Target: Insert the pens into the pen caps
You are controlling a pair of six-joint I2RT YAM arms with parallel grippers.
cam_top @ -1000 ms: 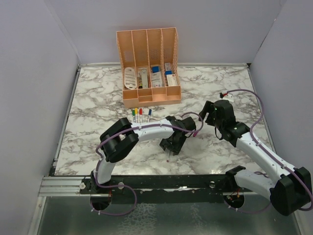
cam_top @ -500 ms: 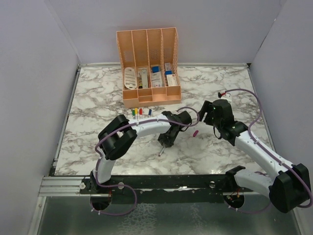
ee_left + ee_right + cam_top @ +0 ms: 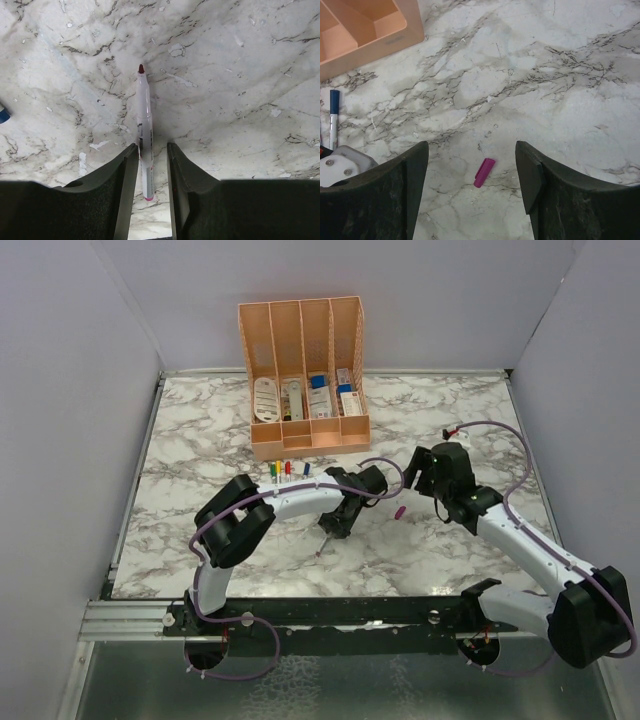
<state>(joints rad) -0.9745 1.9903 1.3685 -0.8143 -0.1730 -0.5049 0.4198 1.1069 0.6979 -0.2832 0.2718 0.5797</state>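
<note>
- Finding: a robot test bench in a lab, not a home or an office.
- A left arm and a right arm, both robot arms, are bolted to a metal rail at the near edge of the table.
- Plain grey panels close off three sides of the marble-patterned top.
- Purple cables run exposed along the arms.
- The only furnishings are a peach desk organizer and a row of pens.
- The left gripper is open around one pen.
</note>
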